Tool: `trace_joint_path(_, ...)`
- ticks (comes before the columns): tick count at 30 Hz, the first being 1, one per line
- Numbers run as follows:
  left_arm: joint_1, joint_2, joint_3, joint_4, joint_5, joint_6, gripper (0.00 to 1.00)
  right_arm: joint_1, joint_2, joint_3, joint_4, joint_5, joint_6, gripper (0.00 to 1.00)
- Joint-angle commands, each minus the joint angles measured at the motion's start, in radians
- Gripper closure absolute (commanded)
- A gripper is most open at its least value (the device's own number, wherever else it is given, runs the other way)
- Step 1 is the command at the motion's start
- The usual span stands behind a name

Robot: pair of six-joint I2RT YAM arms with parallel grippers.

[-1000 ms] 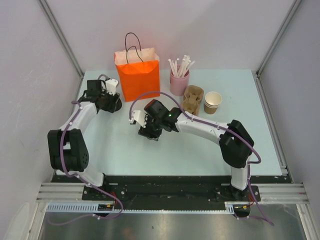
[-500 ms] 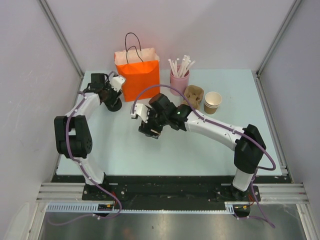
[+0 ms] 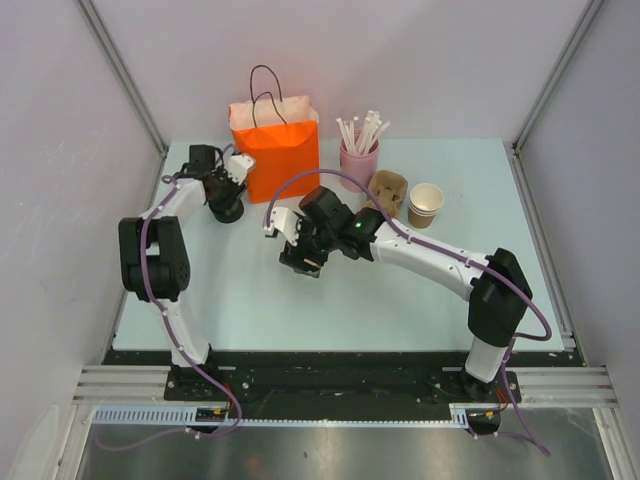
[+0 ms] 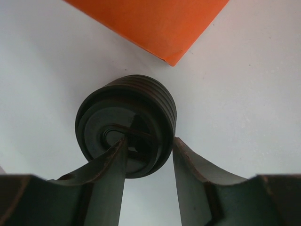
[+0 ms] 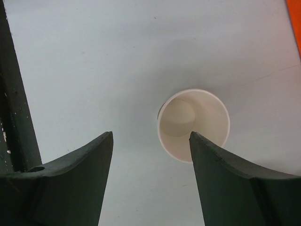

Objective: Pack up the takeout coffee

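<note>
Camera above: left gripper (image 3: 228,188) sits at a dark stack just beside the orange bag (image 3: 277,150). Right gripper (image 3: 300,255) hangs mid-table, hiding whatever is under it.

Left wrist: fingers straddle the rim of the black lid stack (image 4: 136,101), half-closed. We cannot tell if they bite.

Right wrist: jaws wide over the lidless coffee cup (image 5: 193,125), which is upright and not gripped.

We judge lidding comes first: lift one lid only, keep it level, and steady the cup before pressing.
</note>
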Motion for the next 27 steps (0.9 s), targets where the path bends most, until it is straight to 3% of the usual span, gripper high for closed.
trace_joint_path(1,0.002,0.013,0.044,-0.013,0.006,-0.016,0.53,-0.005,-0.031,0.016,-0.009,0.012,0.009,0.29)
trace_joint_path(8,0.005,-0.002,0.041,-0.026,0.030,-0.042,0.68,-0.004,-0.034,0.018,-0.004,0.005,0.005,0.29)
trace_joint_path(14,0.006,-0.016,0.037,-0.046,0.040,-0.050,0.99,-0.005,-0.042,0.018,-0.007,0.014,-0.003,0.30)
trace_joint_path(27,0.006,-0.157,0.021,-0.047,0.038,-0.120,1.00,-0.005,-0.051,0.027,-0.013,0.005,0.005,0.29)
